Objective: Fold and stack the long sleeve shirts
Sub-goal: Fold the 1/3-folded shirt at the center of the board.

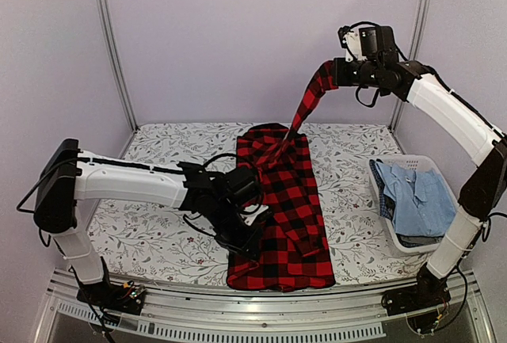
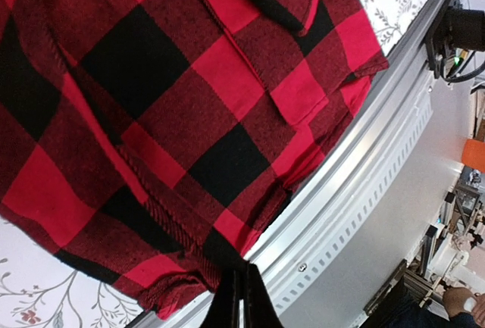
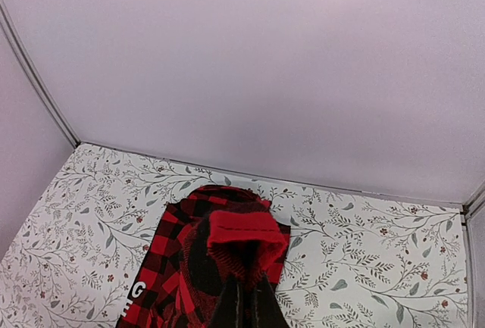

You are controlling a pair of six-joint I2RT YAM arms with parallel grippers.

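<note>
From the top external view, a red-and-black buffalo-check cloth shirt is seen laid lengthwise on the middle of the floral-covered desk, its hem at the near edge. One sleeve is drawn up off the body in a taut strip and is clamped in the right end effector, high above the far side. The left end effector is lowered onto the shirt's left edge near the hem. A white plastic basket with blue denim shirts is placed at the right, well apart.

In the left wrist view, the shirt is shown wrinkled and lapped in soft folds. The left end effector is closed, fingers together, at the hem's corner beside the aluminium rail; whether cloth is nipped cannot be told.

In the right wrist view, the cuff is draped limply over the closed right end effector, and a white mark is seen on the black left arm below.

The shirt is judged light, limp and not fragile; it will sag and slide wherever it is unsupported. Seamed edges, cuffs and hem corners are judged the best holds, being thicker and less likely to slip.
</note>
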